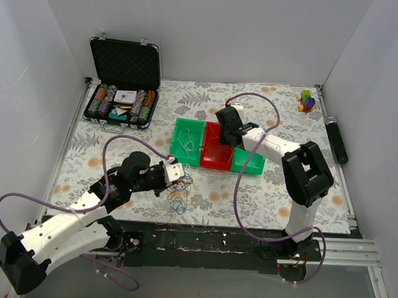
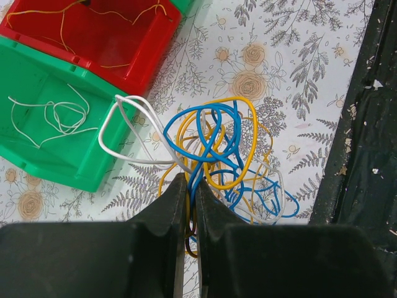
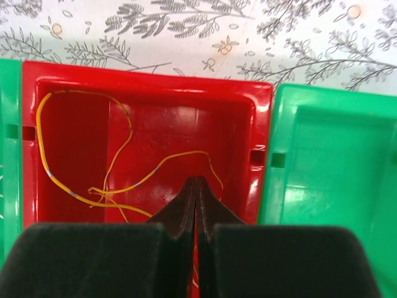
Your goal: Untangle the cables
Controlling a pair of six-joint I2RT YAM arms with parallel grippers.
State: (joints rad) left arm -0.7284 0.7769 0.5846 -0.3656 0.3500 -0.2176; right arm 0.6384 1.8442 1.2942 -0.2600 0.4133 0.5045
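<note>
I see left gripper (image 2: 189, 183) pinched on the cable tangle (image 2: 217, 158) (blue, yellow, white), right gripper (image 3: 196, 183) fully closed over red bin (image 3: 149, 87)

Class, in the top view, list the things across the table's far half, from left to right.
Case → green bin → red bin → second green bin → blocks → black bar.

Plain white walls (image 1: 245, 31), floral tablecloth (image 1: 210, 196), black table edge (image 1: 201, 242)
</note>
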